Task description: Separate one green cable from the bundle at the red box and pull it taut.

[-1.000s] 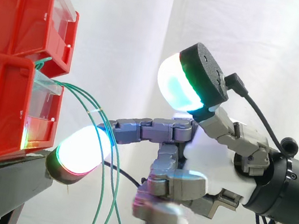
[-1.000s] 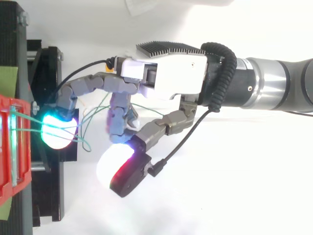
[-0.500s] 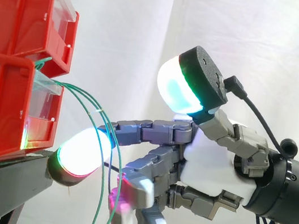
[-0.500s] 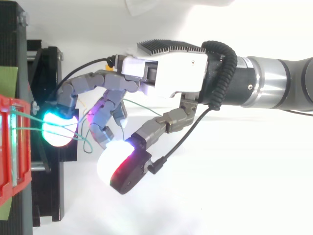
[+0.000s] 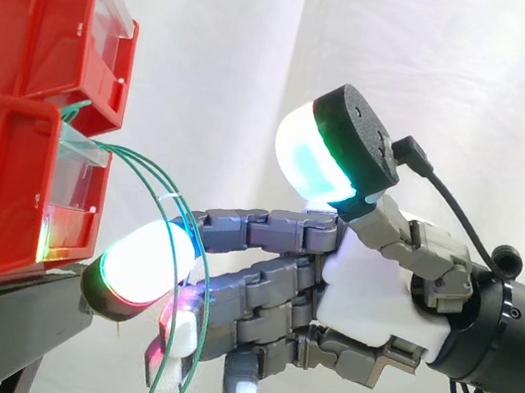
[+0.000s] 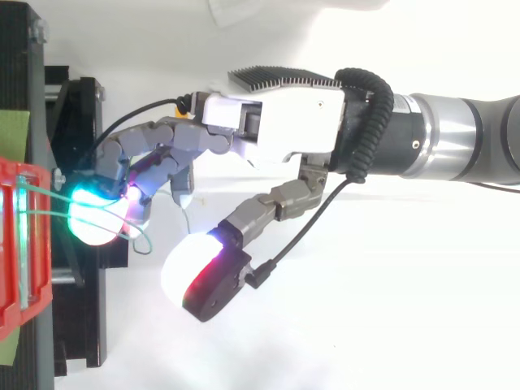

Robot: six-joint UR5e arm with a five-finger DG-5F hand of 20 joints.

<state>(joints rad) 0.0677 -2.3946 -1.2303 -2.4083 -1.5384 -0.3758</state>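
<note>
Arm entered level from the right edge in the side view, wrist roughly horizontal, with the hand (image 5: 377,296) reaching toward the stacked red bins (image 5: 9,114) on the black stand (image 5: 1,314) before the white curtain (image 5: 217,48). The hand was released: fingers stretched out nearly straight toward the bins, fanned one below another, and none was curled around anything. The uppermost finger reached furthest, its pad (image 5: 140,267) glowing white with a green and red rim, just beside the lower bin's front corner and over the stand's edge. The thumb stood raised well above the fingers, its pad (image 5: 310,154) glowing cyan and facing the bins. The lower fingers angled down and left, one tip showing magenta. The green cables (image 5: 159,184) left the clear front of the lower bin as a bundle, arched out to the right, then hung slack, dropping past the far pad and across the lower fingertips; I could not tell whether they touched. From the top view the hand (image 6: 284,126) lay with fingers bunched toward the stand (image 6: 81,122), thumb splayed apart, and a green cable (image 6: 145,244) looped loose beside the cyan-lit pad (image 6: 93,219) near the red bin (image 6: 20,244).
</note>
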